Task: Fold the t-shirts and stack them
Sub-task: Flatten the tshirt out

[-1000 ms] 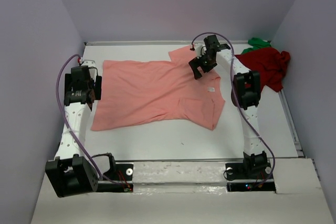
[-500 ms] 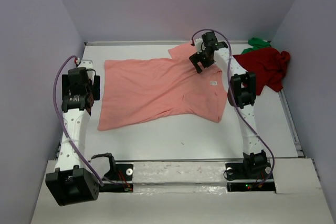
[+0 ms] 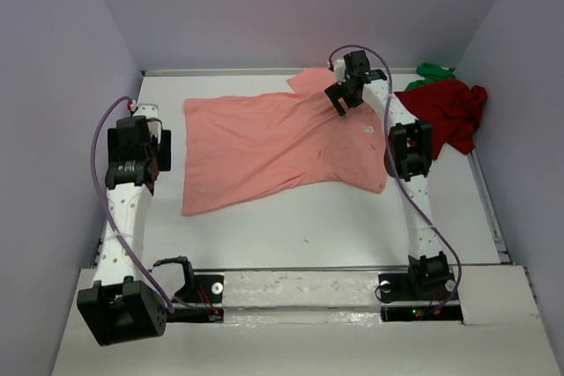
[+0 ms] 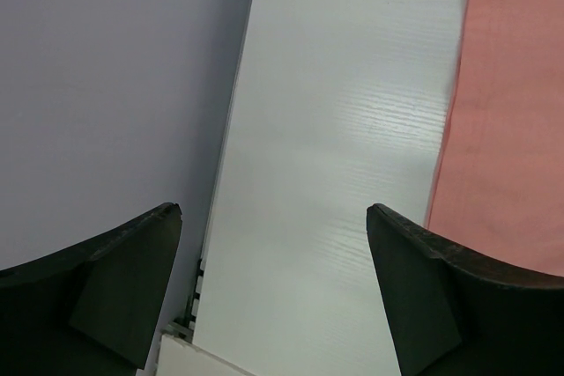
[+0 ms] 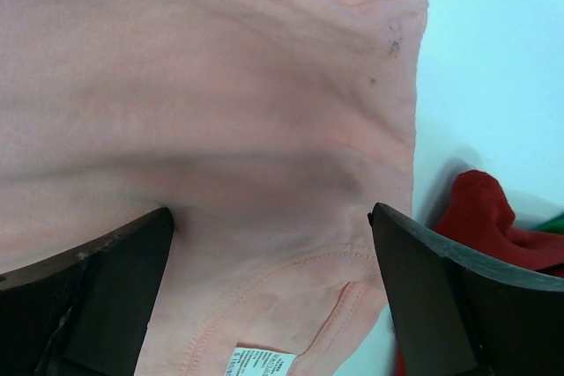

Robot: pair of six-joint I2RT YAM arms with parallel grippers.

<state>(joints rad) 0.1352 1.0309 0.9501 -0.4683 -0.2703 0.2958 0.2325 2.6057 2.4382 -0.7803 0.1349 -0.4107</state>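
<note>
A salmon-pink t-shirt lies spread flat across the middle of the white table. My right gripper is open over the shirt's neck end, and its fingers straddle the collar and a white label. In the right wrist view this pink shirt fills the space between the wide jaws of that gripper. A dark red t-shirt lies crumpled at the back right, with a bright green crumple behind it. My left gripper is open over bare table, just left of the pink shirt's hem.
Lavender walls close in the table on the left, back and right. The left wall stands close beside my left gripper. The dark red shirt lies just right of my right gripper's fingers.
The pink shirt has slid to the right and toward the back, along with my right gripper. The gap between my left gripper and the hem has widened.
</note>
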